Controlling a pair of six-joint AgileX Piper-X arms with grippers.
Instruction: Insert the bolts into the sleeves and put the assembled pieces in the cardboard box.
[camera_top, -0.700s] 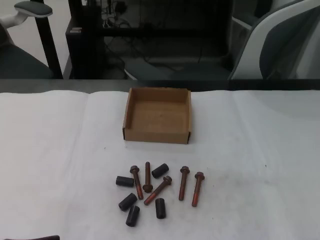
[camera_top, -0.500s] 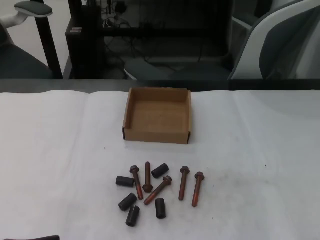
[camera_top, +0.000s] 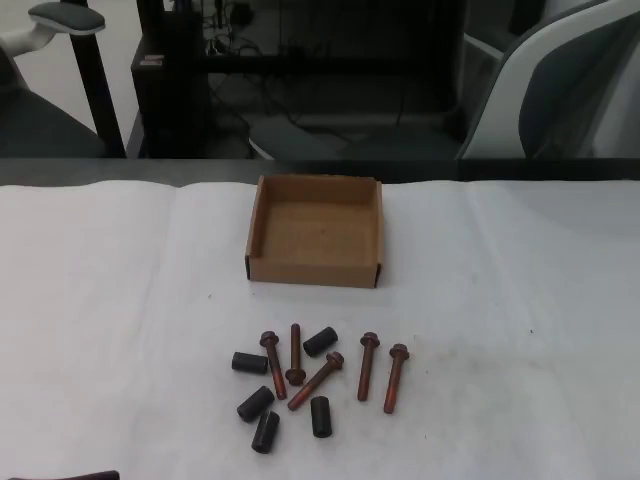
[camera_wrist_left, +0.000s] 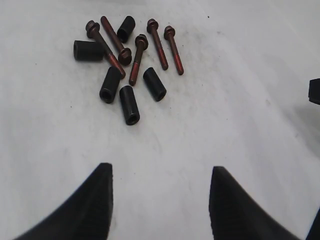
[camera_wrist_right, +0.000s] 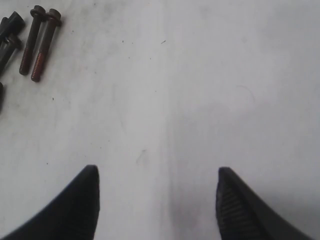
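Several copper-coloured bolts (camera_top: 369, 366) and several black sleeves (camera_top: 256, 403) lie loose in a cluster on the white bench cover, in front of the open cardboard box (camera_top: 315, 271), which holds nothing. In the left wrist view the bolts (camera_wrist_left: 158, 44) and sleeves (camera_wrist_left: 129, 104) lie ahead of my left gripper (camera_wrist_left: 160, 200), which is open and holds nothing. My right gripper (camera_wrist_right: 157, 202) is also open over bare cover, with two bolts (camera_wrist_right: 46, 44) off to one side ahead of it.
White cover (camera_top: 520, 330) spreads over the whole bench, with free room on both sides of the cluster. Behind the bench's far edge stand dark shelving and chairs (camera_top: 560, 90). A dark part (camera_top: 60, 476) shows at the near left edge of the high view.
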